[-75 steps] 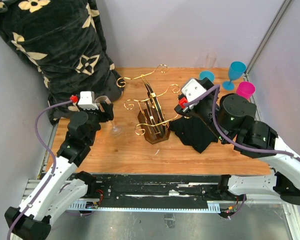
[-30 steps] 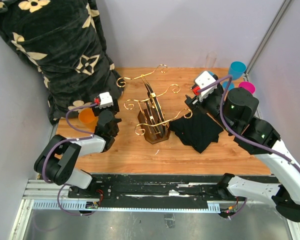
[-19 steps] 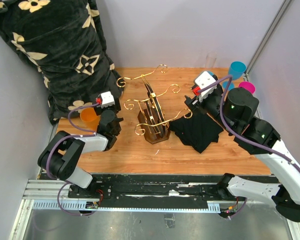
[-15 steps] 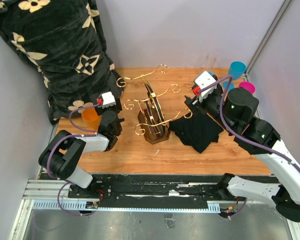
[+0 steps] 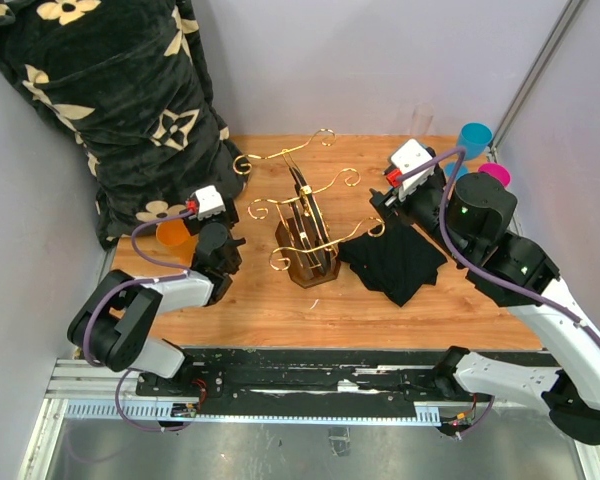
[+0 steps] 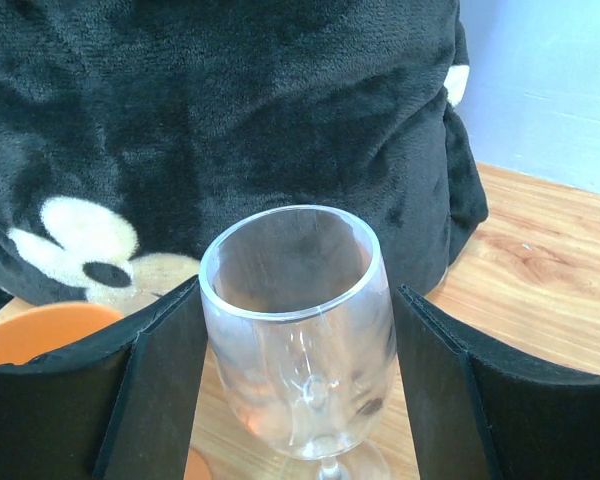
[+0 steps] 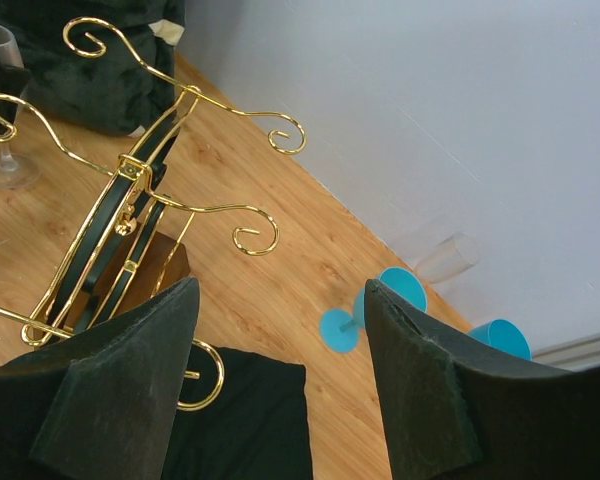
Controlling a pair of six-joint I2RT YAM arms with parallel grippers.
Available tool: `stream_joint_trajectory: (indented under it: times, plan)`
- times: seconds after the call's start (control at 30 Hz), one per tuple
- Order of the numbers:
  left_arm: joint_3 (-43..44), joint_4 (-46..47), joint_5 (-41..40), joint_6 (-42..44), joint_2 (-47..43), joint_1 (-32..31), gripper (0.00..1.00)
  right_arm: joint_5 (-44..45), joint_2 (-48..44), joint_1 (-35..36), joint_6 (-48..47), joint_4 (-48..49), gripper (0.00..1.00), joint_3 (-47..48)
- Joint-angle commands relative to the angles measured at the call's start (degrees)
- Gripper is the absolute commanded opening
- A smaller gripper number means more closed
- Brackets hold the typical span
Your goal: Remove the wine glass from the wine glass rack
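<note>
- And the glass (image 6: 298,330) is sitting clear of the rack (image 5: 305,225), well to its left. It is standing upright in front of the black cushion (image 5: 110,90), with an orange cup (image 6: 40,335) just beside it.
- The left claw (image 6: 295,295) is clamping the bowl, one finger pressing on each side near the rim.
- The right claw (image 7: 280,290) is hanging with its jaws apart and gripping nothing. It is hovering over the black cloth (image 5: 395,262) to the right of the rack.
- My read is that the lift-off looks done and the set-down is in hand.
- The next move is calling for a flat foot on the table (image 5: 270,300), then a gentle opening. After that the claw should be drawing straight back toward the near edge, without dragging the bowl or nudging the cup.
- The bottom edge of the left wrist view is cutting off the foot, so I cannot tell whether it is touching the table.
- From above, the left wrist is hiding the glass completely.
- A pale clear shape is showing by the far wall in the right wrist view. It may be another glass, but it is too faint to call.
</note>
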Motion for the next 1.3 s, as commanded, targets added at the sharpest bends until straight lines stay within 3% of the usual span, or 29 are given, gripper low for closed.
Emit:
stream_joint_trajectory:
  times: [0.0,0.23,0.6,1.27]
  plan:
    - [0.39,-0.52,-0.62,-1.16,-3.27,-0.31,0.63,-0.46,-0.27,-0.88,1.02,1.66,0.67,-0.07]
    - [3.22,-1.22,0.25,2.39,-2.93,-1.96,0.63,-0.28,-0.68,-1.02,1.00,1.83,0.67,-0.23]
    - [5.01,-1.77,0.49,0.15,3.08,-2.34,0.64,0.22,-2.17,-1.15,0.58,1.98,0.67,-0.92]
    - [5.11,-2.73,-2.99,-1.25,5.50,-3.75,0.89,0.28,-2.33,-1.12,0.58,2.23,0.67,-1.33]
